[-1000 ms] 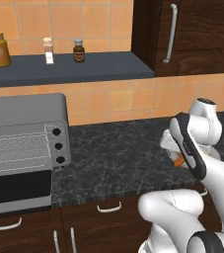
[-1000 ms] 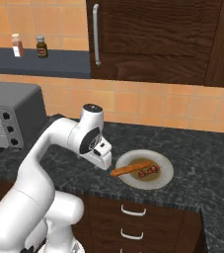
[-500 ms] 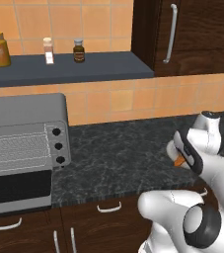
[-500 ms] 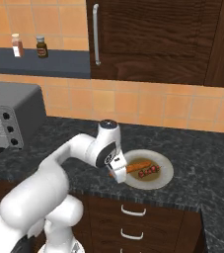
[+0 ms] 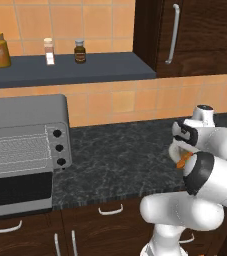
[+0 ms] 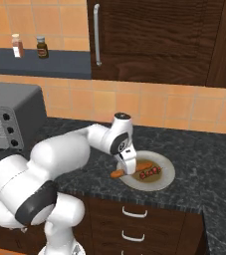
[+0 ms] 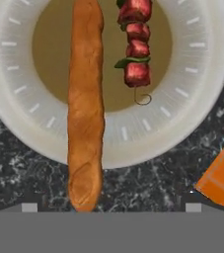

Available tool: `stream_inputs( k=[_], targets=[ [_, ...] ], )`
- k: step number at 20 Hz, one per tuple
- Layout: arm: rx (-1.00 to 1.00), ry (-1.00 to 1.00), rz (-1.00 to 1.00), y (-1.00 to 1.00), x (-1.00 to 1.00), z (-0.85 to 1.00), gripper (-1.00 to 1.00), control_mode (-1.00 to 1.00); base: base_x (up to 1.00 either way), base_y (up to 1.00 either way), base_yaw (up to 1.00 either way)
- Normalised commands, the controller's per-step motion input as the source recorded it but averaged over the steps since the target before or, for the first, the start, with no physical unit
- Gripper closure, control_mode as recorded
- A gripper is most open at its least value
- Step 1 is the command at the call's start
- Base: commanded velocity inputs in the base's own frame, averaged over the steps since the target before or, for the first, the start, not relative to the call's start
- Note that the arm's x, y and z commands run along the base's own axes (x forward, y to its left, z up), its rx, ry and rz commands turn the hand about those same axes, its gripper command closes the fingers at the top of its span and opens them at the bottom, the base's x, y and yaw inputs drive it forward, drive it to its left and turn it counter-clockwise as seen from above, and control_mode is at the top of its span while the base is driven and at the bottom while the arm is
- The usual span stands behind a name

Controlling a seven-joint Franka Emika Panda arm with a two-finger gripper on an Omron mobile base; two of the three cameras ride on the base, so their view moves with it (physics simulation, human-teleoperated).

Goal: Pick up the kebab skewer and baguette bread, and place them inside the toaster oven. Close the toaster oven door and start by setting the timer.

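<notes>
Hovering low over the round white plate (image 6: 165, 180) near the front edge of the dark speckled stone tabletop (image 5: 120, 155), the two-finger end effector (image 6: 129, 168) of the white arm has its fingers spread wide and holds nothing. On the plate lie the two things to pick. The slender orange-brown baguette bread (image 7: 86, 104) lies across the brown centre of the plate, and one rounded end passes over the white rim onto the tabletop. The kebab skewer (image 7: 135, 49), a thin stick with dark red chunks and small green pieces, lies just beside the loaf and parallel to it, apart from it, with its curled wire end toward the rim. In the hand view both long axes run straight from bottom to top, so the open fingers stand one on each side of this line, and the loaf is almost directly below the hand, while the skewer is a little to one side. I judge that the loaf is the nearer pick, and a straight descent would let the fingers close across its narrow width. The boxy silver-grey toaster oven (image 5: 25, 145) stands well apart at the other end of the tabletop; its dark glass door (image 5: 15, 192) seems lowered, with the wire rack visible.
</notes>
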Motion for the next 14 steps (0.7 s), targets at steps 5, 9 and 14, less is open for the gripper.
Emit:
stream_inputs(
  k=[5,9,14],
  targets=[
    [0.04,0.13,0.00,-0.41,0.40,-0.15,-1.00,-1.00,0.00,0.00,0.00],
    [0.02,0.05,0.00,-0.21,0.31,-0.45,-1.00,-1.00,0.00,0.00,0.00],
    [0.00,0.00,0.01,-0.05,0.34,-0.58,-1.00,-1.00,0.00,0.00,0.00]
  ],
)
